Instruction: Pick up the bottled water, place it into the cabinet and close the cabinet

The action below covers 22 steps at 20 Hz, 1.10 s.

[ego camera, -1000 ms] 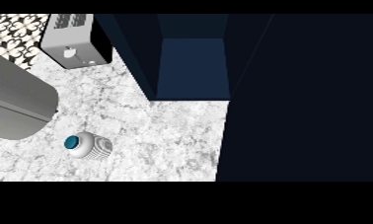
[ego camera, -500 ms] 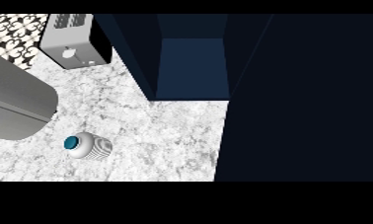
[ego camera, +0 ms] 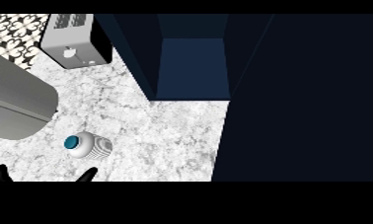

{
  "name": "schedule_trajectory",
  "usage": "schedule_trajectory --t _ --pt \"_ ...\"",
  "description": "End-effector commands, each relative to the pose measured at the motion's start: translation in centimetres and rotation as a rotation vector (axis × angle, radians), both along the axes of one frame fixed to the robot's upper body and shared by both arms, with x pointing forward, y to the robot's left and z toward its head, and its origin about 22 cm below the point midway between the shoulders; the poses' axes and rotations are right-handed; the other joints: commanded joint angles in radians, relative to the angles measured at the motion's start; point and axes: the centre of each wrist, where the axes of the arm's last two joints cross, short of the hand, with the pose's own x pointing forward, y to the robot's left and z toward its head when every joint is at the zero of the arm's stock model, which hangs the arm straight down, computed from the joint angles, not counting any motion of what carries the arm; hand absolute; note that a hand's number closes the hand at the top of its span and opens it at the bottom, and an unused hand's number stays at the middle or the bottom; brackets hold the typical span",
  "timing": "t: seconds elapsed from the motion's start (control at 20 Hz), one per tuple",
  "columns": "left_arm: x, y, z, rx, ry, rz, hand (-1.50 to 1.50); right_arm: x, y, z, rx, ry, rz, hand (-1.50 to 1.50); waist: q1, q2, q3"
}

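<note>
Hand: I see black fingertips (ego camera: 89, 172) poking up at the lower edge of my view, just nearer to me than the bottled water, and another tip at the far lower-left corner. I cannot tell which hand they belong to, nor whether it is released or clenched; they touch nothing I can see.
Bottled water: the bottled water (ego camera: 87, 145) stands upright on the marble counter (ego camera: 160, 134), seen from above, blue cap on a white ribbed body. I read no label on it.
Grey appliance: a rounded grey body (ego camera: 22, 102) sits left of the bottle and beyond it.
Cabinet: the cabinet (ego camera: 193, 67) is open, right of the bottle and farther back; I see nothing on its blue floor.
Toaster: a silver toaster (ego camera: 73, 40) stands beyond the bottle, left of the cabinet. No writing legible.
</note>
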Motion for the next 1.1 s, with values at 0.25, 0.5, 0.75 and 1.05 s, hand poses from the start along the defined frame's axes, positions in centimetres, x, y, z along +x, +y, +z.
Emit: schedule_trajectory --t 0.25,0.5,0.75,1.05 --pt "2.3 -0.1 -5.7 -0.009 0.041 -0.04 -1.5 -2.2 -1.8 1.7 -0.047 -0.09 -0.064 -1.5 -0.005 0.001 0.001" --pt "2.9 0.8 -7.8 -0.026 0.032 -0.06 -1.5 -2.1 -1.8 2.3 -0.06 -0.088 -0.079 -1.5 -0.002 0.002 0.0" --pt "4.5 2.2 -9.7 -0.045 0.037 -0.085 -1.5 -1.5 -1.8 1.9 -0.053 -0.07 -0.071 -1.5 0.0 0.004 0.001" --pt "4.8 1.3 -12.8 -0.058 0.039 -0.064 -1.5 -1.6 -0.7 0.7 -0.05 -0.073 -0.062 -1.5 -0.001 0.003 0.001"
